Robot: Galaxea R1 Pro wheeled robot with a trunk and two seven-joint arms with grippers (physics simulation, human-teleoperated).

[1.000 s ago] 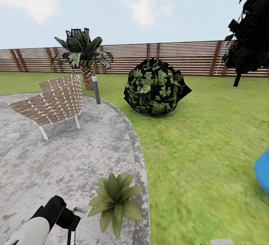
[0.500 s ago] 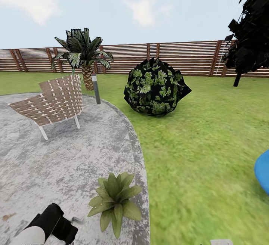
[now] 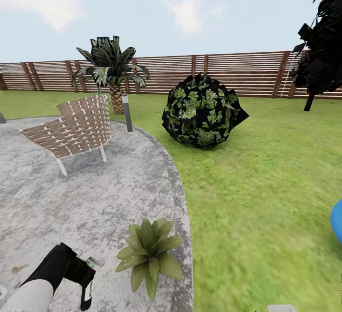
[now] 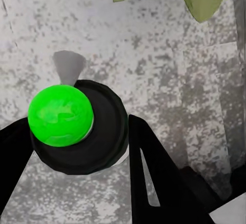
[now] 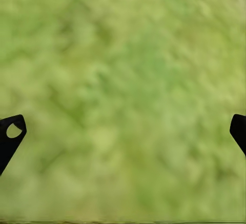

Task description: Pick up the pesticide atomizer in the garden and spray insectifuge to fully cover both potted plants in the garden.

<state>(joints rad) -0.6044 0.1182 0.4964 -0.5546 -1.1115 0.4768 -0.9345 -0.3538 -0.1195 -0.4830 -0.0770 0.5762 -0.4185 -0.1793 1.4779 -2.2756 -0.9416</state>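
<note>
While your left gripper (image 3: 85, 276) is clamping the bottle (image 3: 86, 293) at lower left, you should be aiming its nozzle at the plant (image 3: 149, 255); your right gripper (image 5: 123, 131) is hanging wide apart.

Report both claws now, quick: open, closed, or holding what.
Left claw: closed on the pesticide atomizer, over the patio beside a potted plant.
Right claw: open, empty, over grass.
</note>
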